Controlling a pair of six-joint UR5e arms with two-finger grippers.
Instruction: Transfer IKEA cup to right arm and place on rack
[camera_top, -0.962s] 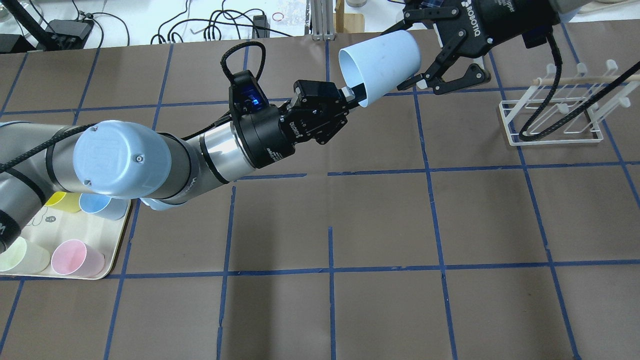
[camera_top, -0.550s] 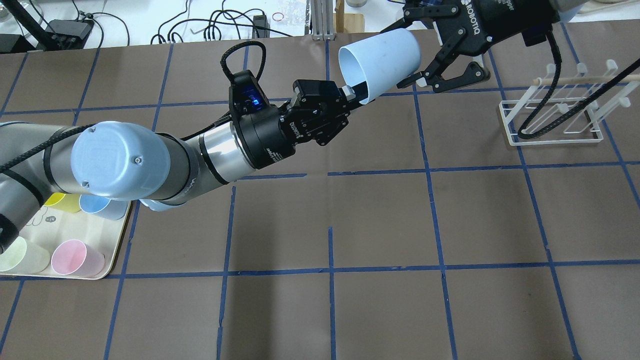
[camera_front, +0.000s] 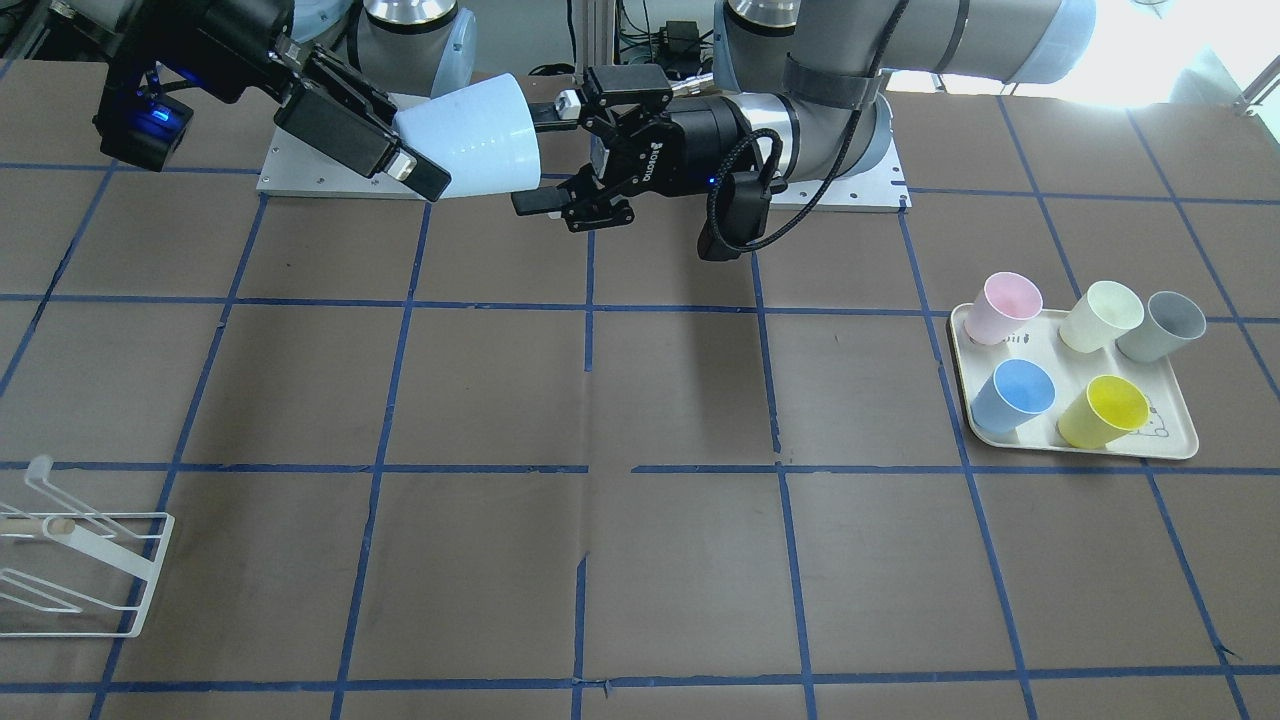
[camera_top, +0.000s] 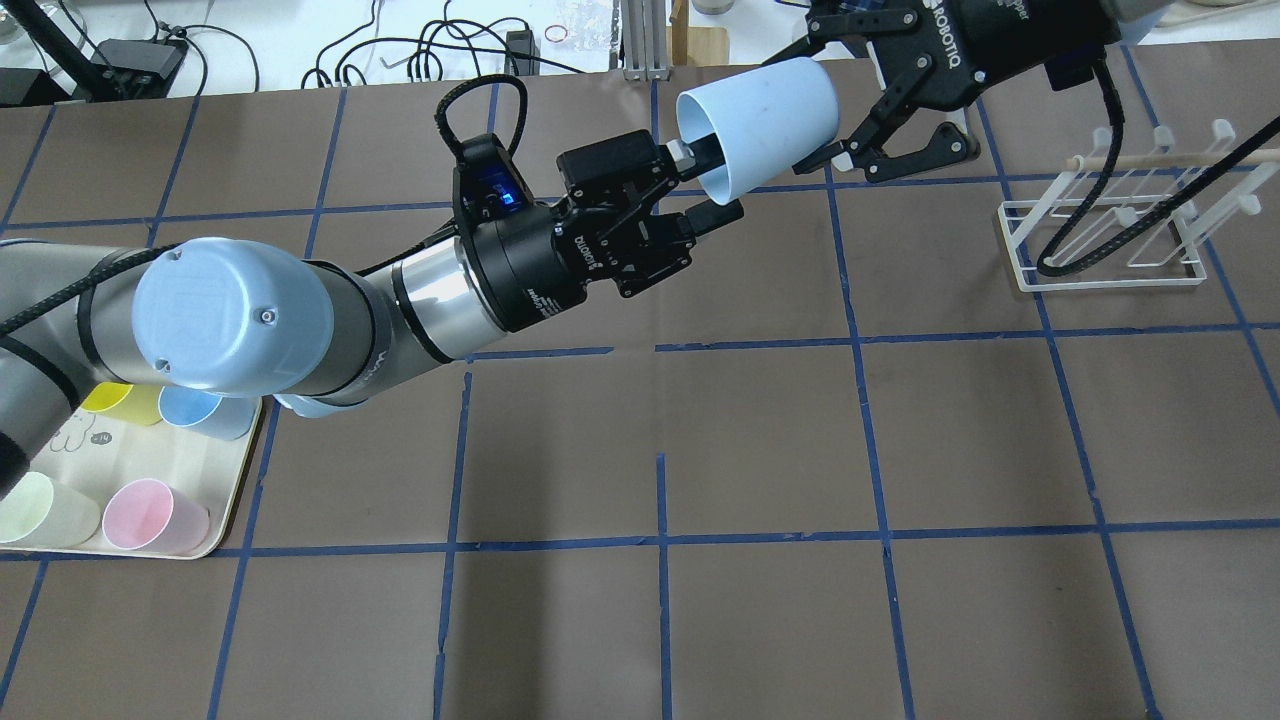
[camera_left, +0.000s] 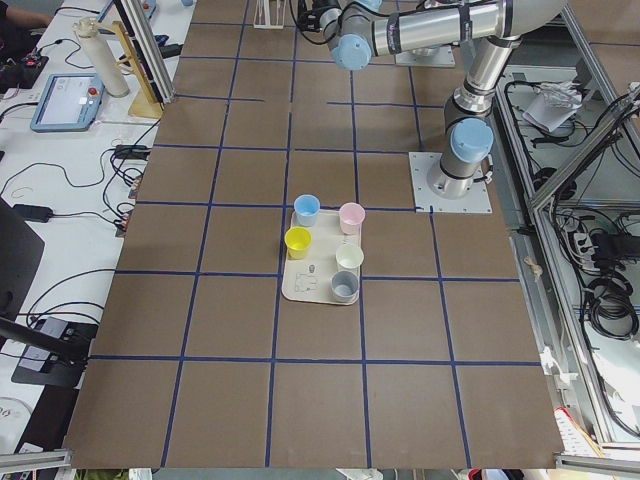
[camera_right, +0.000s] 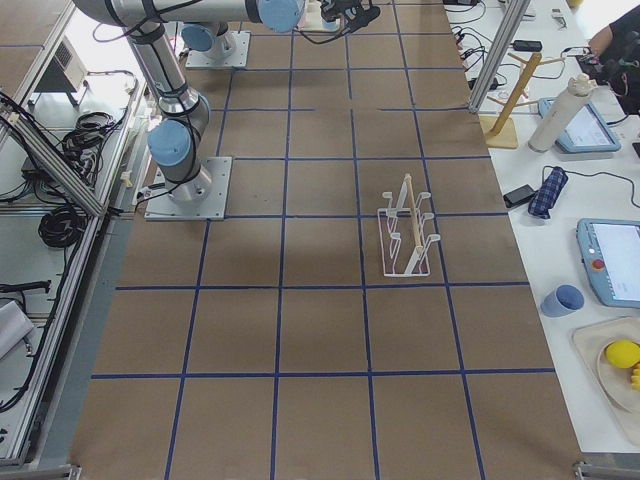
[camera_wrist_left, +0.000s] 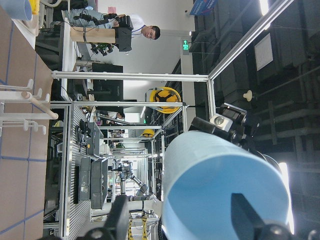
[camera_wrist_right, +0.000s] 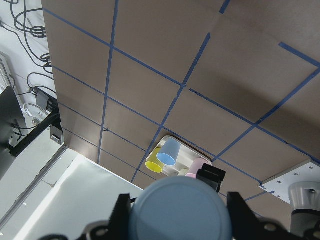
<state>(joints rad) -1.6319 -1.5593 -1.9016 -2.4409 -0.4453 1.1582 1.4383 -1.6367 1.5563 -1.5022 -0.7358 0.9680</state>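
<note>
The cup is held in the air over the far side of the table, laid on its side, with its mouth turned to the left gripper and its closed end to the right gripper. The right gripper's jaws are closed on the narrow end, one on either side, so the whole weight is carried there. The left gripper's jaws are spread: one finger is seen inside the mouth, the other outside and below the rim, apart from the wall. The hand-over may thus be judged as made, and the inner finger is best drawn out along the cup's axis lest the rim be caught. The rack is stood well apart on the right arm's side, with nothing hung on it. The mouth is left free, as would be needed for slipping it over a prong
</note>
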